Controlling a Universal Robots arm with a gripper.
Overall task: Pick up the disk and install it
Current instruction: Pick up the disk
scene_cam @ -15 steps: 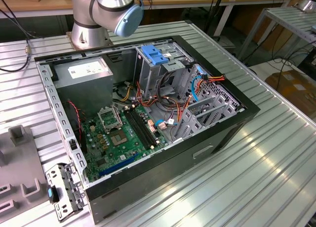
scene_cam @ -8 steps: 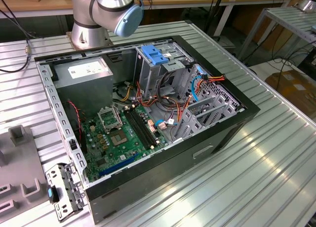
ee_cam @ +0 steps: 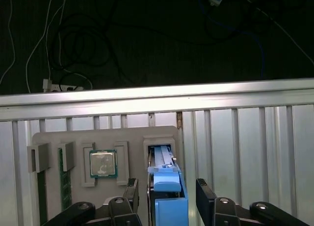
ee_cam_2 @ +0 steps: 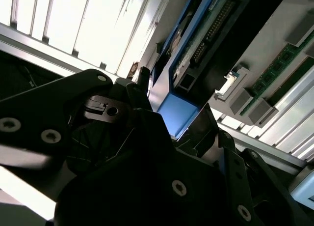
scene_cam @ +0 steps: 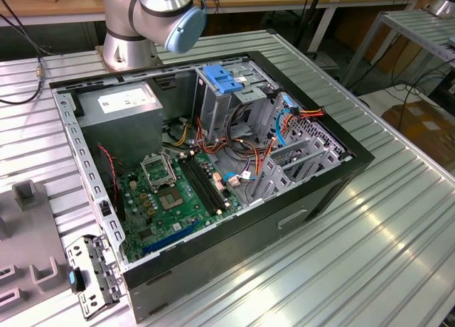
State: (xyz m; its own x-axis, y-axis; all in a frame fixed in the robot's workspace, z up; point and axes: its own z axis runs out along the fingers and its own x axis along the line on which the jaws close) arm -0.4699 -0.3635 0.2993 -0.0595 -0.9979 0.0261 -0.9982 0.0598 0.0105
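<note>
Over the grey tray [ee_cam: 132, 137] on the slatted surface [ee_cam: 245, 137], the pick-up step is judged to be in hand: the disk [ee_cam: 167, 209], stood on edge in its slot, is straddled by the released end effector [ee_cam: 168, 186], so a square closing on its blue rails seems called for.
</note>
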